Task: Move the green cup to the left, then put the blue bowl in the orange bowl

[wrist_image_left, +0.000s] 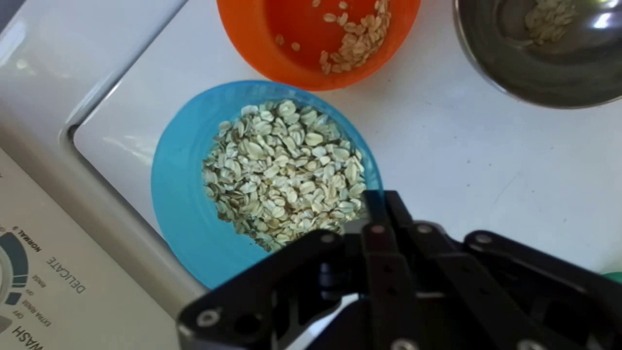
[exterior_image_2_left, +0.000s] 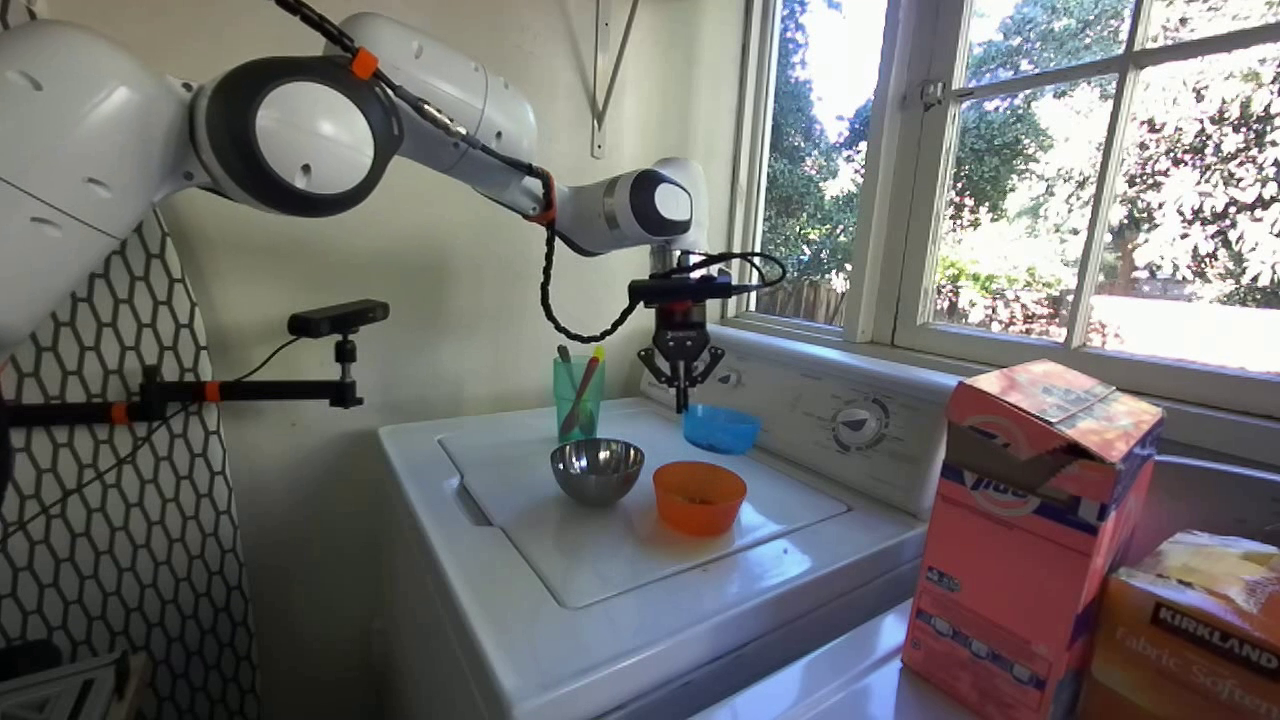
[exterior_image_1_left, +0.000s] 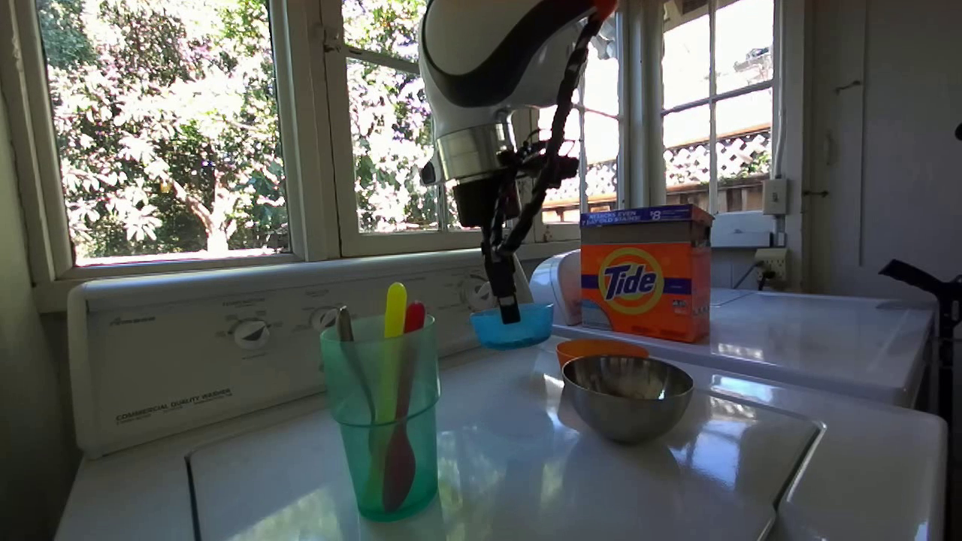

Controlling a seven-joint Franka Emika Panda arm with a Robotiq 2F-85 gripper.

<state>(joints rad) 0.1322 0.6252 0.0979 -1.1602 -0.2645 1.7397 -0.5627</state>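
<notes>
The blue bowl [exterior_image_1_left: 530, 332] holds oats and shows in all views, also in an exterior view [exterior_image_2_left: 730, 430] and the wrist view [wrist_image_left: 177, 194]. My gripper [wrist_image_left: 386, 201] is shut on its rim and holds it above the washer top; the gripper also shows in both exterior views [exterior_image_1_left: 510, 309] [exterior_image_2_left: 682, 403]. The orange bowl [exterior_image_2_left: 700, 508] sits on the washer lid beside the blue bowl, with some oats inside [wrist_image_left: 243, 34]. In an exterior view it is partly hidden behind the steel bowl [exterior_image_1_left: 590, 347]. The green cup [exterior_image_1_left: 361, 466] stands upright with utensils, also seen in an exterior view [exterior_image_2_left: 563, 400].
A shiny steel bowl [exterior_image_1_left: 627, 409] with a few oats stands next to the orange bowl. The washer's control panel [exterior_image_1_left: 188, 346] rises along the back, below the windows. A Tide box [exterior_image_1_left: 646, 289] and a Kirkland box [exterior_image_2_left: 1190, 640] stand on the neighbouring machine.
</notes>
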